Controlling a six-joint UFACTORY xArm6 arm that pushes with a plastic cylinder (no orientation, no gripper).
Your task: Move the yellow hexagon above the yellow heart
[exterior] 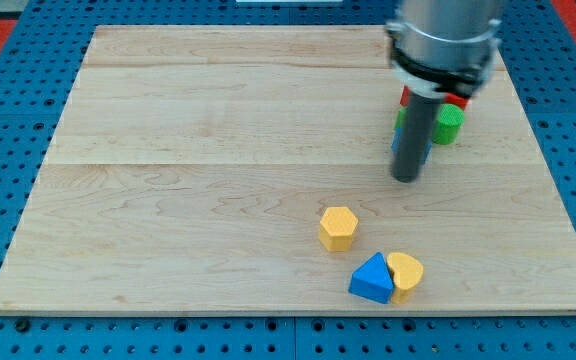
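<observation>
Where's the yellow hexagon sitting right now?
The yellow hexagon lies right of centre near the view's bottom, up-left of the yellow heart and blue block, below-left of my tip.

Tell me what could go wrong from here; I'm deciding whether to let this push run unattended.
1. The yellow hexagon sits close to the blue block, which touches the yellow heart. A push angled toward the view's bottom could knock both.
2. My tip is above and right of the hexagon, so it probably must go round it.
3. The red, green and blue blocks beside the rod could get nudged.
</observation>
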